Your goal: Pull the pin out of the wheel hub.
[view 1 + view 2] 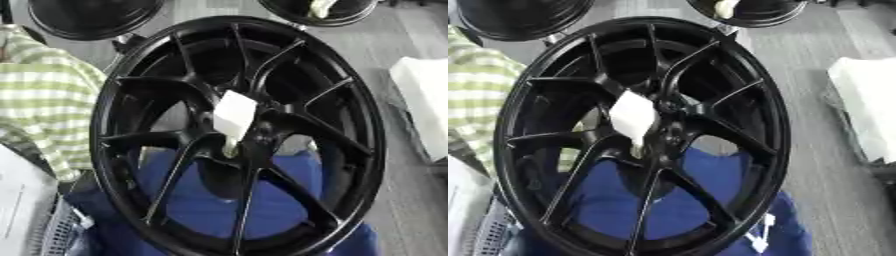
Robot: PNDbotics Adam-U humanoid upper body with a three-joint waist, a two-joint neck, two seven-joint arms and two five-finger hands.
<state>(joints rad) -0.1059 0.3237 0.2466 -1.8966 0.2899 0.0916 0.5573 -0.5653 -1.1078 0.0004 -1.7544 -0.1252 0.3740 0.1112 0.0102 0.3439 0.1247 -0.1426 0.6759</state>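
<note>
A large black wheel hub [238, 137] with thin paired spokes fills most of the frame, lying flat and seen from above. At its centre, slightly left of the middle of the frame, a pale, whitish pin [234, 119] sticks out of the hub toward the viewer. Its wider blocky end is uppermost, and it narrows to a thinner tip that meets the hub just below centre. The pin is seated in the hub.

Behind the lower spokes a blue surface [219, 205] shows through, filling the bottom of the frame. At the left edge is green and white striped cloth [39, 95], partly covered by the wheel's rim. 2 more black wheels sit along the top edge, one at the upper left [92, 17] and one at the upper right [319, 12] with something pale inside it. A white object [424, 100] lies at the right edge on a grey floor [367, 45].

Neither robot hand appears in either view, so how their fingers stand is not shown.
</note>
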